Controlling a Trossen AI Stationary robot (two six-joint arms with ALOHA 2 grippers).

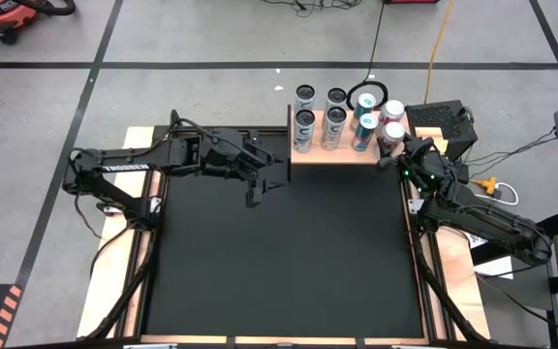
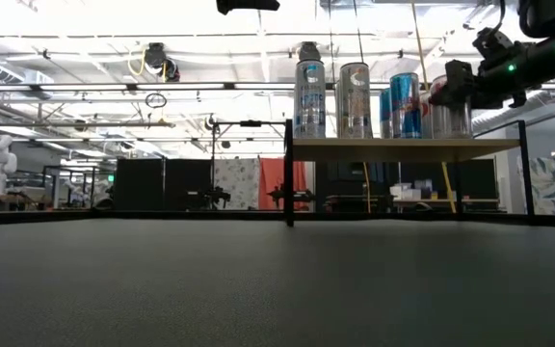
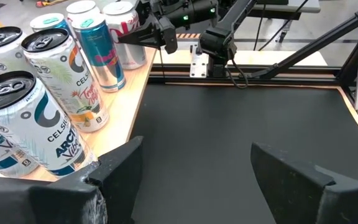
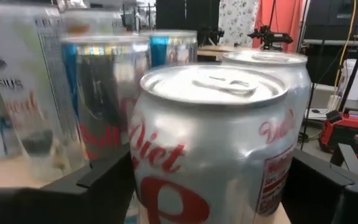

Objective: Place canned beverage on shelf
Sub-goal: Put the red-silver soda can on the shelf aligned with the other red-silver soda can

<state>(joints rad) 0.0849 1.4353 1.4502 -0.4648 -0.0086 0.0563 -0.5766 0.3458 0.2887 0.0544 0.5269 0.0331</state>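
Standing on the light-wood shelf [image 1: 347, 155] at the far edge of the black mat [image 1: 279, 252], a silver Diet Dr Pepper can [image 4: 219, 149] sits between the fingers of the right gripper [image 1: 391, 153], at the shelf's right end. The right wrist view shows a dark finger [image 4: 107, 177] on each side of the can, set a little off its wall, so the grip looks loosened rather than tight; whether the pads touch the can cannot be told. A second silver can of the same kind [image 1: 393, 110] stands just behind it.

Six other cans share the shelf in two rows: two white Celsius cans [image 1: 304, 129] at the left end, two more Celsius cans [image 1: 335, 124] beside them, and two blue-and-silver Red Bull cans [image 1: 364, 130] next to the Diet cans. In the low view the cans stand upright on the raised wooden board, carried on black metal legs [image 2: 288, 173], with the right arm reaching in from the upper right.

The left gripper [image 1: 253, 189] hangs over the mat just off the shelf's left front corner, its fingers [image 3: 120, 171] spread wide and holding nothing.
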